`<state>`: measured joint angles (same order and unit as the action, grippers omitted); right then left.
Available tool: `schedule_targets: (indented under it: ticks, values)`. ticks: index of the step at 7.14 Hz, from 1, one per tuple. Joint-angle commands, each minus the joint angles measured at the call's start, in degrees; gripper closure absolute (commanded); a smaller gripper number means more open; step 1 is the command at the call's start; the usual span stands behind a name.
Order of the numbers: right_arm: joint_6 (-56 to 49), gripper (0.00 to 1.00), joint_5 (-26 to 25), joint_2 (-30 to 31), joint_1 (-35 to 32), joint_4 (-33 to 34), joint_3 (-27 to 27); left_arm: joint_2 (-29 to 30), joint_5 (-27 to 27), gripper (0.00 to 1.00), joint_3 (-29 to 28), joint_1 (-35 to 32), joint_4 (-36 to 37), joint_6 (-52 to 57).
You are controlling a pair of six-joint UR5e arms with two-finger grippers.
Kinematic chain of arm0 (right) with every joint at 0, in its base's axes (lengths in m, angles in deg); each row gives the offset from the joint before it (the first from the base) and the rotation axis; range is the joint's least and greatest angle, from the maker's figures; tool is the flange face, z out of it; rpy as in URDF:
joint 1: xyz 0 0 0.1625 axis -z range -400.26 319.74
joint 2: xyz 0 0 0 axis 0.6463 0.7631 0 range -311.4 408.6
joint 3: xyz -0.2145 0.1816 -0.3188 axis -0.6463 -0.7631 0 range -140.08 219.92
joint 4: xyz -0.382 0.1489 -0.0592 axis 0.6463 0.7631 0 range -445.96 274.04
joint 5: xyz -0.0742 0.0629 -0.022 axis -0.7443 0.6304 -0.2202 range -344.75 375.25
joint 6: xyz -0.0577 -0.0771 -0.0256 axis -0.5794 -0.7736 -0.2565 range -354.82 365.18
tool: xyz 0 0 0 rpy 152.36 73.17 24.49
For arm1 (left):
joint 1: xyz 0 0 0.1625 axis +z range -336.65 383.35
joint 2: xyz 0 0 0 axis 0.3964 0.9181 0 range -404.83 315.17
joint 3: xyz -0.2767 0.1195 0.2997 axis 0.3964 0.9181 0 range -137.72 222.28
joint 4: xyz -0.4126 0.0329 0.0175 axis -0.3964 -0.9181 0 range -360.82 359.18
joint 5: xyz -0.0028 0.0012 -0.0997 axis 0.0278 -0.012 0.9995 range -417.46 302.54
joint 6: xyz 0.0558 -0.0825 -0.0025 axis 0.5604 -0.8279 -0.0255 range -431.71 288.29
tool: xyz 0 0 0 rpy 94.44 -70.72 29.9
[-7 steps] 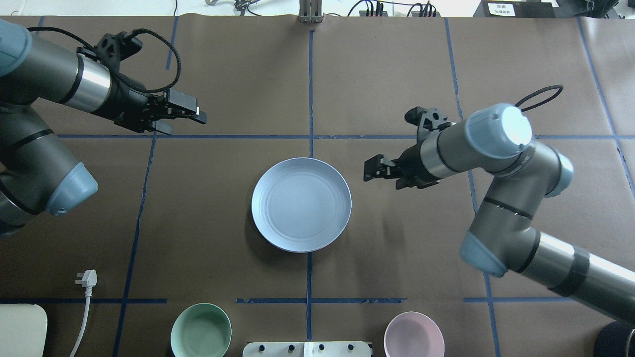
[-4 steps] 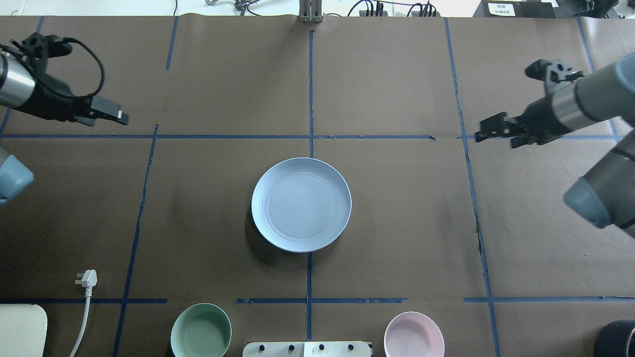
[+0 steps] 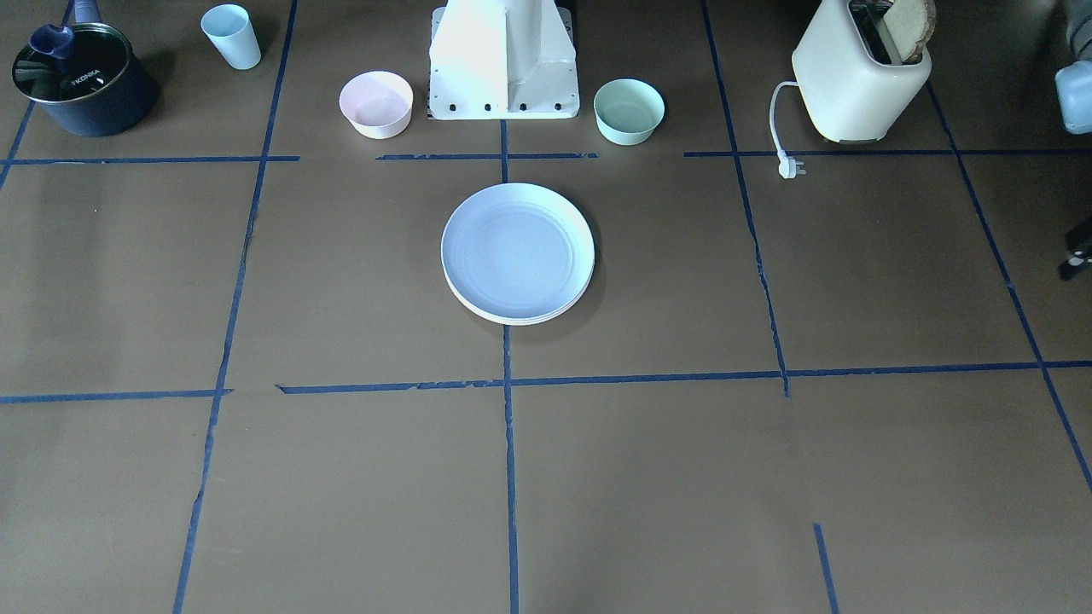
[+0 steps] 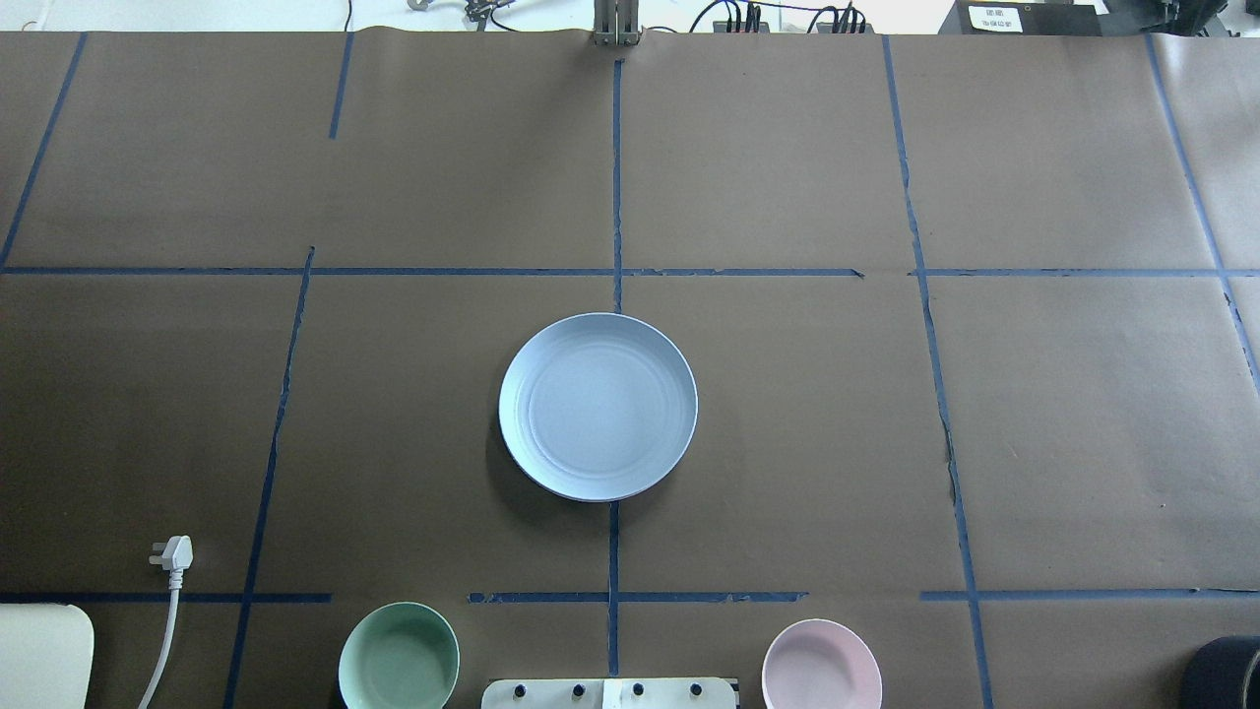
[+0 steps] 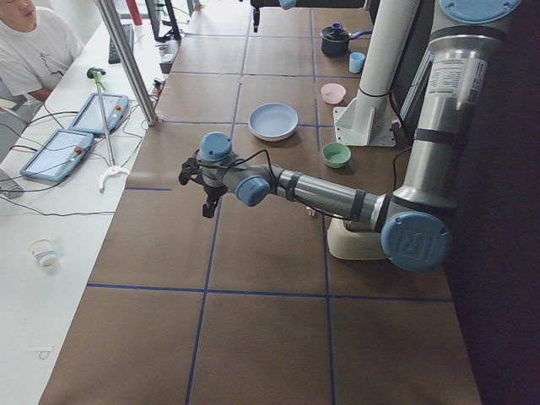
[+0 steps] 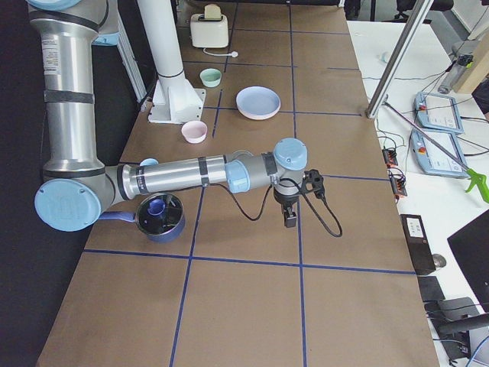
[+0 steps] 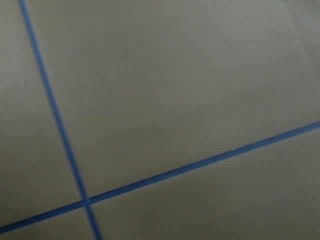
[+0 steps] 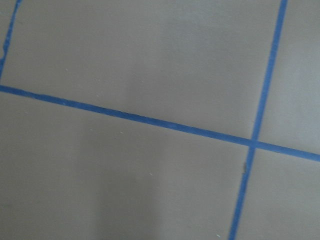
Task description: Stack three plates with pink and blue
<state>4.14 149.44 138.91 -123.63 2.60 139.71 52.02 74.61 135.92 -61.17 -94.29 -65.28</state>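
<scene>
On the table (image 4: 787,443) the plate stack (image 3: 512,317) sits at the centre, light blue plate (image 4: 598,406) on top, so we only check that its rims align; for the far-off left gripper (image 5: 207,209) and right gripper (image 6: 290,220), we cannot tell if they are apart or together.

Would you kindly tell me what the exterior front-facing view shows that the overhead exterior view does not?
Only the front-facing view shows the light-blue cup, the bread slice standing in the toaster, and the pale rims of the lower plates peeking out beneath the blue plate. Only the overhead view shows the cables beyond the table's far edge. Both show the blue plate on top, the mint bowl, the pink bowl and the white plug.
</scene>
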Motion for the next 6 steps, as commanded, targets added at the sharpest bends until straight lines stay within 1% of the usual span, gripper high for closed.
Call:
schedule_targets:
  ticks: [1,3,5,6]
  values:
    - [-12.74,0.0,-0.78,-0.05,-4.61,9.69,-0.21,-1.48,0.29,0.0,-0.12,-8.35,13.53,11.74]
    - [-12.76,0.0,-0.69,0.31,-4.53,9.8,-1.0,-2.02,4.14,0.0,0.31,-8.64,21.45,11.24]
    - [-11.88,0.0,-0.17,-0.04,-4.26,9.71,-1.0,-7.01,5.12,0.0,1.1,-8.64,20.01,10.11]
    - [-11.79,0.0,-0.08,-0.57,-4.26,9.62,-0.65,-8.68,7.13,0.0,0.85,-8.55,19.65,6.27]
